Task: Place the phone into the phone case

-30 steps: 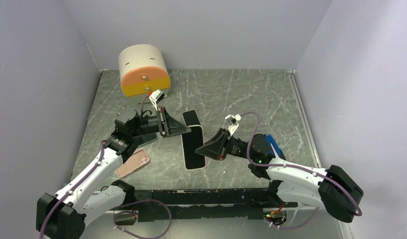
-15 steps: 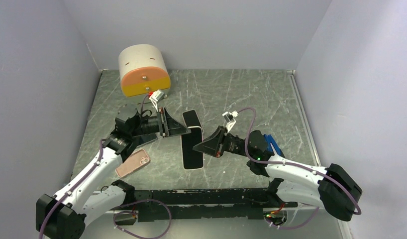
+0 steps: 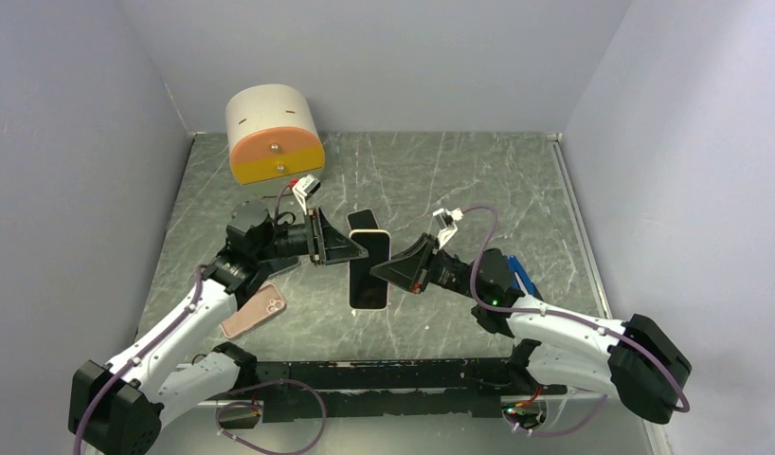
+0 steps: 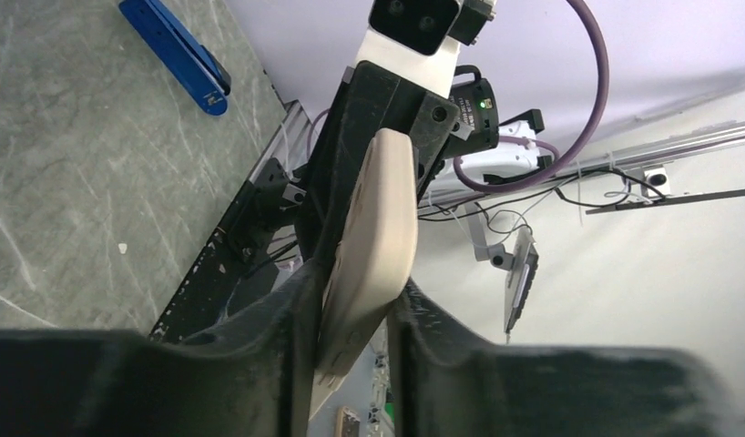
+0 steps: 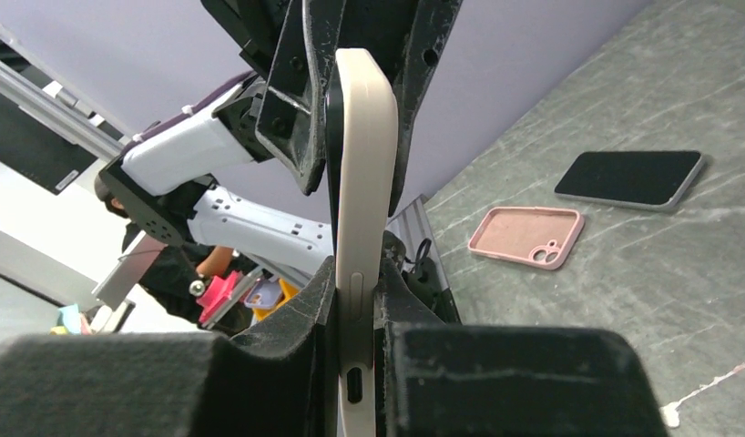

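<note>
L gripper [image 4: 355, 314] is closing on & R gripper [image 5: 355, 296] is pinching the same phone [image 3: 369, 272]. It is sitting inside a cream case [image 5: 362, 155], w/ the case rim wrapping round its edge. R is holding it up off the gray table [image 3: 441, 180], near the middle. L is closing on it from the left side, R is squeezing it from the right, and the black screen is showing to the top cam. A pink case [image 3: 254, 311] is lying open side up near the L arm. Just beside it, a 2nd phone [image 5: 628, 177] is lying flat. A blue tool [image 4: 175, 55] is lying by the R arm. A round cream & orange box [image 3: 275, 133] is sitting in the far left corner.
</note>
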You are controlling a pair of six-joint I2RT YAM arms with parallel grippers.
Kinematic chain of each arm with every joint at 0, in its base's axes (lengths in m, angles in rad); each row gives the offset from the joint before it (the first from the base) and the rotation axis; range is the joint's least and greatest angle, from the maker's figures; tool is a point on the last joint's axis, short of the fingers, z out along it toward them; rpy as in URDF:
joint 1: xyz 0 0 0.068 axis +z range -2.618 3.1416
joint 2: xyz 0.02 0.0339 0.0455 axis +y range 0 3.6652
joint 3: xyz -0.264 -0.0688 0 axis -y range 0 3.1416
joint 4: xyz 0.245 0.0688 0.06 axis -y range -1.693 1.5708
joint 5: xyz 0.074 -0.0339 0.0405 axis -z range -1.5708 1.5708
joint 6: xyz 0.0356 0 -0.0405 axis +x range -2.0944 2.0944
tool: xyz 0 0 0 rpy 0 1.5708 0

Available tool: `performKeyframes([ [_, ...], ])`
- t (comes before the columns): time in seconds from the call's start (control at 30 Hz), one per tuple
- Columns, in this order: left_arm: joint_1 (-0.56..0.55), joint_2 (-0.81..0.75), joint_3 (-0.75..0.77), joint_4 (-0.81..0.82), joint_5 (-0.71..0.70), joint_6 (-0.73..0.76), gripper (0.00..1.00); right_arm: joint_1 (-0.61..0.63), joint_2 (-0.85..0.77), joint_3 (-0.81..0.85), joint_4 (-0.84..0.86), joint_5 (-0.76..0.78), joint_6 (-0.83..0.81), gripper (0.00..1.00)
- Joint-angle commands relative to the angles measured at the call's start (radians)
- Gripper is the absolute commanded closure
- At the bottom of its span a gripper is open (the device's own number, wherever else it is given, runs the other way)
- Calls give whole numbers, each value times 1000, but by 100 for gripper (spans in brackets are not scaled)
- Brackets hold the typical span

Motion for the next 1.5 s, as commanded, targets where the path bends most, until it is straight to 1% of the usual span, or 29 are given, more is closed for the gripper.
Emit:
performKeyframes([
  [0.0, -35, 25, -3, 86, 12, -10, 72, -1, 14, 47, 146, 0, 0, 100],
  [0.03, -39, 25, 0, 81, 7, -2, 79, -1, 18, 46, 149, -2, 4, 99],
  [0.13, -42, 10, -5, 70, -2, 25, 96, 0, 8, 39, 126, 9, 4, 86],
  [0.2, -41, 0, -5, 46, -10, 53, 97, -3, -9, 38, 92, 22, 6, 76],
  [0.3, -41, -6, -12, 34, -11, 81, 98, -29, -35, 45, 50, 18, 12, 66],
  [0.33, -43, -8, -16, 51, -7, 79, 98, -37, -44, 50, 41, 13, 13, 63],
  [0.43, -43, -3, -32, 101, 12, 66, 97, -57, -70, 75, -25, 13, 12, 46],
  [0.47, -44, -1, -35, 116, 23, 63, 97, -63, -78, 86, -53, 17, 7, 41],
  [0.53, -45, 3, -34, 123, 33, 69, 97, -73, -90, 105, -102, 27, 1, 39],
  [0.7, -53, 13, -25, 104, 48, 102, 97, -91, -79, 141, -151, 6, 11, 41],
  [0.8, -56, 16, -15, 68, 47, 126, 98, -94, -68, 140, -139, -1, 26, 43],
  [0.87, -57, 16, -7, 36, 45, 145, 98, -95, -67, 135, -129, 2, 29, 47],
  [0.9, -57, 16, -1, 12, 40, 155, 97, -94, -68, 133, -128, 4, 30, 51],
  [1.03, -59, 12, 42, -150, -14, 249, 97, -94, -72, 140, -144, 6, 10, 76],
  [1.07, -59, 12, 58, -204, -43, 278, 97, -96, -71, 146, -160, 4, 3, 82],
  [1.1, -60, 17, 74, -297, -71, 307, 97, -95, -73, 153, -177, 2, -4, 87],
  [1.17, -63, 29, 100, -384, -126, 351, 97, -95, -80, 163, -207, 13, -9, 95],
  [1.23, -67, 44, 115, -433, -160, 370, 98, -95, -90, 175, -265, 49, -1, 100],
  [1.33, -78, 58, 127, -463, -189, 387, 97, -95, -82, 208, -365, 78, 21, 100],
  [1.4, -86, 57, 129, -473, -205, 399, 98, -95, -60, 226, -401, 88, 59, 100],
  [1.47, -86, 54, 123, -467, -210, 397, 97, -96, -47, 225, -408, 94, 103, 95],
])
